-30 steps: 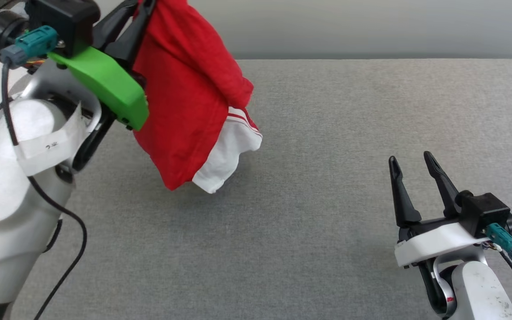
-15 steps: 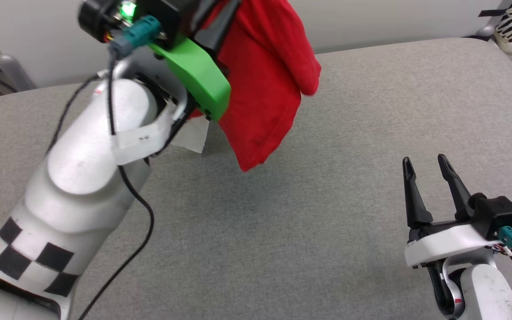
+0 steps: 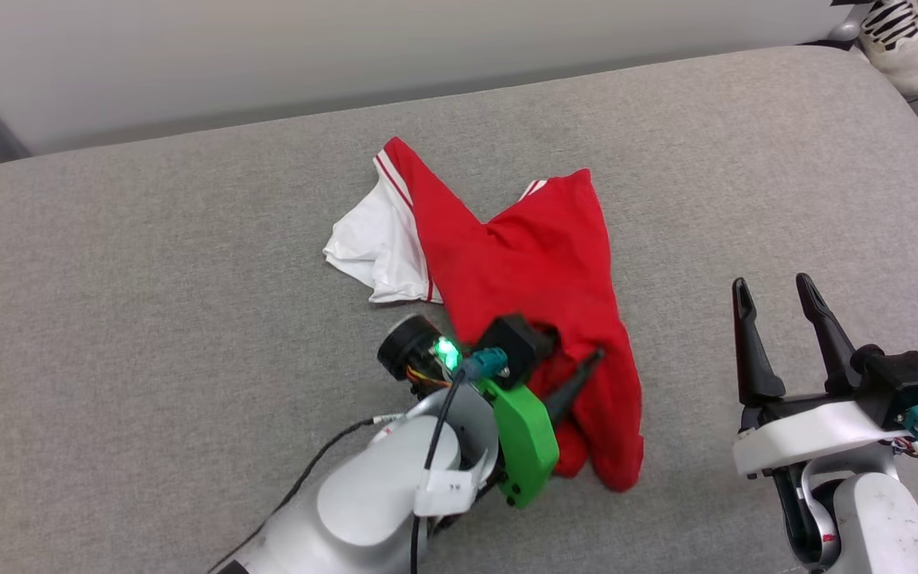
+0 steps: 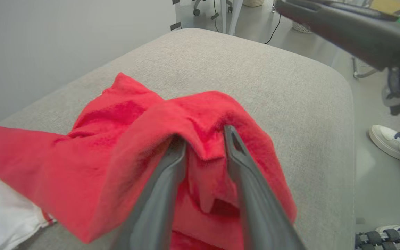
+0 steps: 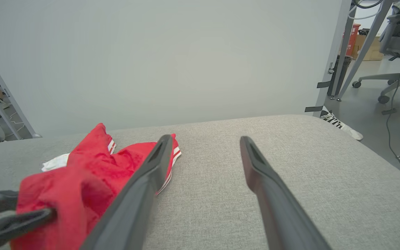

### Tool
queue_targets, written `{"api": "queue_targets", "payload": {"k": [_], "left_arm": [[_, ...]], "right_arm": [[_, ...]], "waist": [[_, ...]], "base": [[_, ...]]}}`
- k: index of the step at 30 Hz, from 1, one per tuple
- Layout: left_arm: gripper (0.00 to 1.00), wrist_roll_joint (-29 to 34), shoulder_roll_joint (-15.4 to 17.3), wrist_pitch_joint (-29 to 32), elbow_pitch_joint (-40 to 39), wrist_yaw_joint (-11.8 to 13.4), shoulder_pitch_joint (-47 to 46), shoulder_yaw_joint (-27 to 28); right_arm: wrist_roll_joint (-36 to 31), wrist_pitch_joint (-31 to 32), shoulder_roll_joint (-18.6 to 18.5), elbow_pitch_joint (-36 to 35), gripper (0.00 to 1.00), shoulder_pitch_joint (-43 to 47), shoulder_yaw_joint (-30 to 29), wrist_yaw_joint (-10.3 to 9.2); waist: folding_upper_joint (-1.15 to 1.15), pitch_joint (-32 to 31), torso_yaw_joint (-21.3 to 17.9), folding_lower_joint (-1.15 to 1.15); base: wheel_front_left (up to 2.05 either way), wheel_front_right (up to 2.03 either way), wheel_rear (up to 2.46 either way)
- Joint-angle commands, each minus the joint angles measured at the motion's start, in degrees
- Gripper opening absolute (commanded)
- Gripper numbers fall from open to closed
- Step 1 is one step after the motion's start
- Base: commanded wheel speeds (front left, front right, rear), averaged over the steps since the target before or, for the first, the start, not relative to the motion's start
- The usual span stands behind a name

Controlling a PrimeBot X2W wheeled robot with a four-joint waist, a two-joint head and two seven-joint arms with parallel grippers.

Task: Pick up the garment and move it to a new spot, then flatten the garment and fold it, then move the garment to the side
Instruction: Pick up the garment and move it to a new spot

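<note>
- Garment (image 3: 531, 263): a red jersey lying crumpled on the grey cushion (image 3: 188, 279), close to the middle of the head view, with its long axis running from about 11 o'clock to 5 o'clock.
- Its white sleeve (image 3: 367, 247), edged with red-and-white stripes, spreads flat on the cushion at the garment's 9 o'clock. A second strip of striped trim peeks out at the top edge, near 12 o'clock.
- No numerals show; the red cloth is folded over on itself.
- Left gripper (image 4: 204, 137): at the garment's 6 o'clock, low against the cloth. Its two fingers stand part-way apart, with a ridge of red fabric draped over the tips and bunched between them. Whether they actually pinch it I cannot tell, since the cloth covers the tips.
- Right gripper (image 3: 772, 281): at the garment's 4 o'clock, well apart from it, above bare cushion. Its jaws are spread wide with nothing between them.
- A striped sports shoe (image 3: 897, 40) sits on the floor past the cushion's far corner, at 1 o'clock in the head view.
</note>
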Motion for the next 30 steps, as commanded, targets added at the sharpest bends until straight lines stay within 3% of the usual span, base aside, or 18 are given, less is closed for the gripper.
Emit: {"api": "queue_targets", "payload": {"k": [1,9,17,25,30], "left_arm": [[1.0,0.0,-0.3,-0.3,0.9,0.2,0.8,-0.5],[1.0,-0.3,-0.4,-4.6,3.2,0.7,0.4,0.3],[1.0,-0.8,5.8,-7.7,-2.6,3.7,1.2,5.3],[1.0,-4.0,14.7,-9.0,-8.8,11.5,9.5,17.5],[1.0,-2.7,16.6,-9.0,-17.0,14.3,21.2,28.8]], "right_arm": [[-0.3,-0.3,-0.1,-0.1,1.0,0.4,0.0,-0.05],[-0.9,-0.3,-0.1,0.6,1.0,1.1,0.1,-0.05],[-1.7,-0.3,-0.1,0.7,1.0,2.9,-0.5,-0.05],[-2.8,-0.3,-0.1,-0.7,1.0,4.5,-0.4,-0.05],[-3.2,-0.3,-0.1,-2.6,1.0,6.1,-0.9,-0.05]], "waist": [[0.65,0.0,1.0,0.0],[0.65,-2.5,4.8,0.0],[0.65,-6.2,8.7,0.0],[0.65,-9.1,11.1,0.0],[0.65,-9.6,12.0,0.0]], "base": [[0.0,0.0,0.0],[0.0,0.0,0.0],[0.0,0.0,0.0],[0.0,0.0,0.0],[0.0,0.0,0.0]]}}
